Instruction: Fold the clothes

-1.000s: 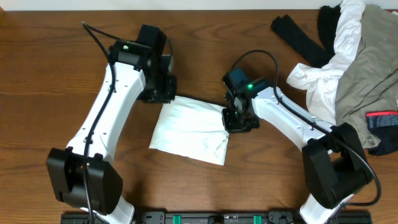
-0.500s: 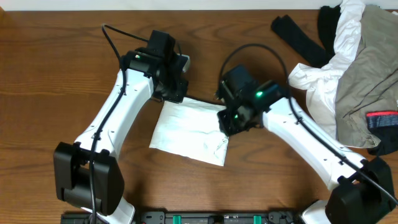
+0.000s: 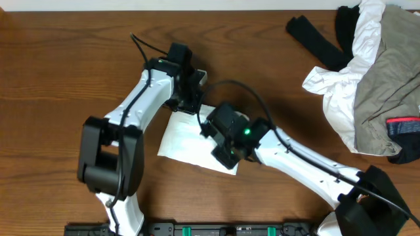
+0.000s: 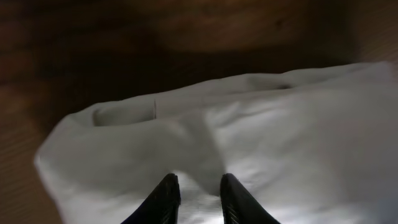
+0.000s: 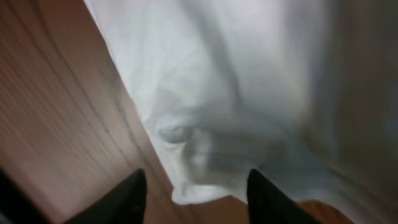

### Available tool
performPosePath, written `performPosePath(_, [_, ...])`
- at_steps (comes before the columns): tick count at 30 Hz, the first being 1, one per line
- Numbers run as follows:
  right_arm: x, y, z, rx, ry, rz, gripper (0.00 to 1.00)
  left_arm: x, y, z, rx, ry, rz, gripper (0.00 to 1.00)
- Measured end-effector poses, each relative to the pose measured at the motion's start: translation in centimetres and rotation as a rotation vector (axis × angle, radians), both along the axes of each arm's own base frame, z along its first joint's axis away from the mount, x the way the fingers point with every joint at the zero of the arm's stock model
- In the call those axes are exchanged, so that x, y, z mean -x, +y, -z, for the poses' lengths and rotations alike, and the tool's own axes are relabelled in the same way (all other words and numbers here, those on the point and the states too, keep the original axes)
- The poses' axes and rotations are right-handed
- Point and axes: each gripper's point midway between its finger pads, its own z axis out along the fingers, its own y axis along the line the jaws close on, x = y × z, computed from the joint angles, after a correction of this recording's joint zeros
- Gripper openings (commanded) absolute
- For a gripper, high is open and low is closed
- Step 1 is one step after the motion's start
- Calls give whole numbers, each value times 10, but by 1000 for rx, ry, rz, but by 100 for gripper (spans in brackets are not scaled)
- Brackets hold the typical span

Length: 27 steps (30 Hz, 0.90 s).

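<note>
A folded white shirt (image 3: 187,137) lies flat on the wooden table (image 3: 52,78), just left of centre. My left gripper (image 3: 195,103) is at its far edge. In the left wrist view that gripper (image 4: 198,186) is closed to a narrow gap with the white shirt (image 4: 280,130) lying below it. My right gripper (image 3: 222,154) hangs over the shirt's right side. Seen from the right wrist, it (image 5: 196,177) stands open and wide, with a corner of the shirt (image 5: 205,124) lying loose beyond the fingers.
A heap of other clothes (image 3: 374,72), white and grey-khaki, fills the far right, with a black garment (image 3: 315,36) beside it and a navy piece with a red band (image 3: 401,124) at the right edge. The right arm's link (image 3: 308,170) crosses the front right.
My right gripper has opened, let go of the shirt and slid left and forward over it. My left gripper has moved right along the shirt's far edge, not gripping it.
</note>
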Motion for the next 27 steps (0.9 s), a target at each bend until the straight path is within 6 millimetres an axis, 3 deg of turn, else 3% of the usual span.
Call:
performPosePath(6, [-9, -8, 21, 42, -105, -45, 65, 3, 1, 19, -15, 47, 0, 26])
performPosePath(8, [-14, -7, 24, 35, -139, -55, 63, 3, 1, 19, -15, 49, 0, 26])
performPosePath(10, [-16, -6, 27, 30, -159, -61, 57, 3, 1, 19, -15, 49, 0, 26])
performPosePath(15, [-16, -10, 33, 42, -171, -72, 3, 4, 1, 20, -16, 51, 0, 26])
performPosePath(21, [-2, -15, 40, 54, -114, -91, 1, 4, 1, 20, -16, 51, 0, 26])
performPosePath(27, [34, -15, 35, 31, 16, -172, 1, 4, 1, 19, -13, 53, 0, 27])
